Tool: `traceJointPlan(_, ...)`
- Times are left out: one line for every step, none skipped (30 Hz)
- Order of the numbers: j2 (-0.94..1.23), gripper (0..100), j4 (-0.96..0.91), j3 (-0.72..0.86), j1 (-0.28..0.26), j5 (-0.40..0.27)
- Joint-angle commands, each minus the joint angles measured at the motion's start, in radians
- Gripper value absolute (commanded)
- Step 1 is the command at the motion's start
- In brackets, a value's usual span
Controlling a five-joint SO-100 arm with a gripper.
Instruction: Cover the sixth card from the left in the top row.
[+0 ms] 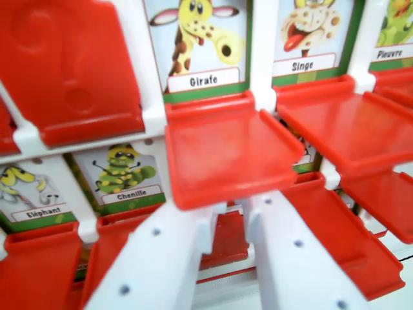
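Girafe card point(197, 45): stood uncovered in the upper row, its red flap point(226, 152) folded down toward the camera.
Gripper point(229, 226): white fingers point(161, 258) parted, holding nothing, tips just under that flap's front edge.
Neighbours: Singe card point(310, 39) to the wrist view's right; Chenille card point(126, 174) below-left.

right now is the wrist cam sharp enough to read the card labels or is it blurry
In the wrist view the Girafe label and Singe label read clearly. The Chenille label and Eléphant label are softer but legible. The white gripper is out of focus up close, and the red flap has mild sheen and blurred edges.
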Motion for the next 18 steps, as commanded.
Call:
traceJointPlan(0.021,0,-0.029,-0.164,-0.017,0.009)
traceJointPlan(0.018,0,-0.029,-0.178,-0.017,0.009)
traceJointPlan(0.014,0,-0.029,-0.192,-0.018,0.009)
traceJointPlan(0.008,0,-0.029,-0.204,-0.018,0.009)
traceJointPlan(0.002,0,-0.029,-0.216,-0.018,0.009)
traceJointPlan(-0.005,0,-0.031,-0.227,-0.018,0.009)
traceJointPlan(-0.012,0,-0.031,-0.239,-0.017,0.009)
traceJointPlan(-0.017,0,-0.032,-0.252,-0.015,0.009)
traceJointPlan(-0.023,0,-0.032,-0.264,-0.015,0.006)
traceJointPlan(-0.031,0,-0.034,-0.276,-0.014,0.003)
traceJointPlan(-0.041,0,-0.034,-0.287,-0.014,0.003)
traceJointPlan(-0.051,0,-0.034,-0.298,-0.012,0.003)
traceJointPlan(-0.058,0,-0.034,-0.310,-0.011,0.002)
traceJointPlan(-0.069,0,-0.035,-0.324,-0.011,0.000)
traceJointPlan(-0.080,0,-0.035,-0.339,-0.011,-0.002)
traceJointPlan(-0.089,0,-0.035,-0.354,-0.011,-0.003)
traceJointPlan(-0.097,0,-0.035,-0.371,-0.011,0.000)
traceJointPlan(-0.106,0,-0.035,-0.388,-0.011,0.002)
